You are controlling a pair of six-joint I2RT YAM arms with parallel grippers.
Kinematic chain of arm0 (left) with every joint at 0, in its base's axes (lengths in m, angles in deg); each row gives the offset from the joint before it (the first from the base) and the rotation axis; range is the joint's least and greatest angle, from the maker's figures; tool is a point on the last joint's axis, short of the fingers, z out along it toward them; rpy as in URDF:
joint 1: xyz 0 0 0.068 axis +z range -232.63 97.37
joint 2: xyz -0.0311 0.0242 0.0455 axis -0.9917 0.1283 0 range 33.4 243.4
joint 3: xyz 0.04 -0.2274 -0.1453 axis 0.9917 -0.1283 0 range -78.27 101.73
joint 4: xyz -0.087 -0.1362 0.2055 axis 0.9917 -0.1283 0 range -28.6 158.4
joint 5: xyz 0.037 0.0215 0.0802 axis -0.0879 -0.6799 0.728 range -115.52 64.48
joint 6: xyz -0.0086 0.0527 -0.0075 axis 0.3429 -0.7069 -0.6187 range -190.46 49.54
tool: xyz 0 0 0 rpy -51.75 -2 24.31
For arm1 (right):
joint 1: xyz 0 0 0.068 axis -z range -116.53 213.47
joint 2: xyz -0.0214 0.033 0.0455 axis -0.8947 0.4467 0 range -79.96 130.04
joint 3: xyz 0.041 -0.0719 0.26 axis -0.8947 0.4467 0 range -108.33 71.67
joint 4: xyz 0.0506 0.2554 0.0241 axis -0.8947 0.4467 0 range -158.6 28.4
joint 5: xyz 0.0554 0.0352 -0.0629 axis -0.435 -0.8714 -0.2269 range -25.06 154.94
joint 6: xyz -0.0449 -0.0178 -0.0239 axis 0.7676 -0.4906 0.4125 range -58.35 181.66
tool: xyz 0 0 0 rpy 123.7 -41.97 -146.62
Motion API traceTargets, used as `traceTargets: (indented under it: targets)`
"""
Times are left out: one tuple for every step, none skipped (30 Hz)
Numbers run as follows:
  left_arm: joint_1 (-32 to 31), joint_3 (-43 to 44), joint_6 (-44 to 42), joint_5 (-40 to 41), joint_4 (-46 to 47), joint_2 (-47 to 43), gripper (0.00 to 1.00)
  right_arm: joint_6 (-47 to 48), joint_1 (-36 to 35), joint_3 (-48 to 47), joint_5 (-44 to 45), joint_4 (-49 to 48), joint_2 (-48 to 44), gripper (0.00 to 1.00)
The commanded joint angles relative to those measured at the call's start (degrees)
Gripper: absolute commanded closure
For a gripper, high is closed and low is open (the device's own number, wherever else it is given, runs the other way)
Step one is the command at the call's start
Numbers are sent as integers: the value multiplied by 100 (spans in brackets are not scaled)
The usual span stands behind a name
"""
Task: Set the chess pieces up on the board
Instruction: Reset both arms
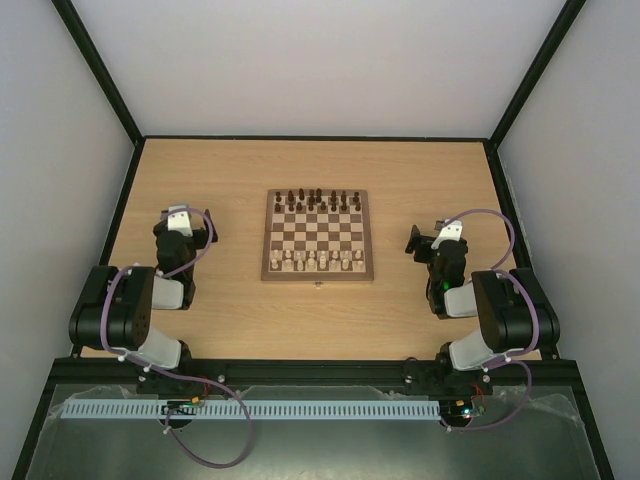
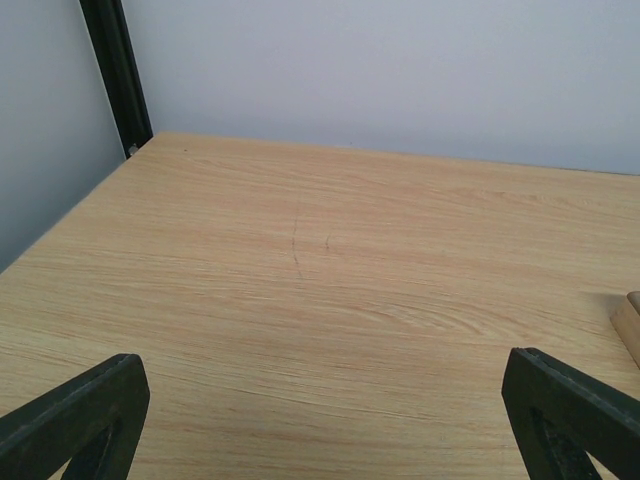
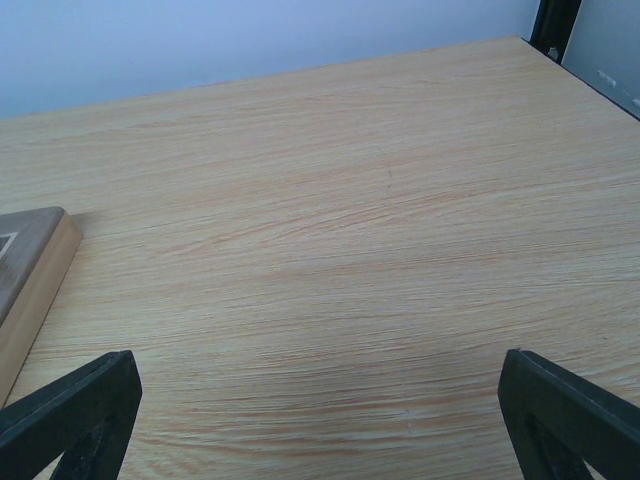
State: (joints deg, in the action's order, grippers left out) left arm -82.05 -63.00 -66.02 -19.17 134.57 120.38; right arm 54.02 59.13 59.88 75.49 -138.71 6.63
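Observation:
The board [image 1: 318, 235] lies in the middle of the table, its latch at the near edge. Several pale beige chess pieces [image 1: 316, 260] stand in its two near rows, and dark brown pieces [image 1: 318, 199] in its two far rows. My left gripper [image 1: 185, 222] rests left of the board, open and empty; its wrist view shows wide-apart fingers [image 2: 80, 415] over bare table and a sliver of the board's edge [image 2: 630, 320]. My right gripper [image 1: 425, 240] rests right of the board, open and empty, with fingers [image 3: 575, 420] wide apart; the board's corner [image 3: 30, 265] shows at left.
The wooden table [image 1: 230, 320] is enclosed by pale walls with black frame posts [image 1: 100, 70] at the back corners. A white ruler strip [image 1: 250, 409] runs along the near edge between the arm bases.

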Motion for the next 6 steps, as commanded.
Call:
traceTargets:
  targets:
    - [7,-35,-14,-109,317,29,0,95,30,-128,-10,-88,32,1]
    - [-11,-35,-22,-77,310,22,0,91,41,-150,-32,-65,51,1]
    - [-39,-33,-35,-30,302,29,0,88,54,-168,-64,-46,46,1]
    - [-54,-28,-56,17,300,29,0,82,56,-161,-69,-46,36,1]
    - [-64,-24,-58,39,297,30,0,82,56,-155,-70,-61,34,1]
    - [-66,-32,-62,52,299,30,0,84,68,-142,-70,-67,23,1]
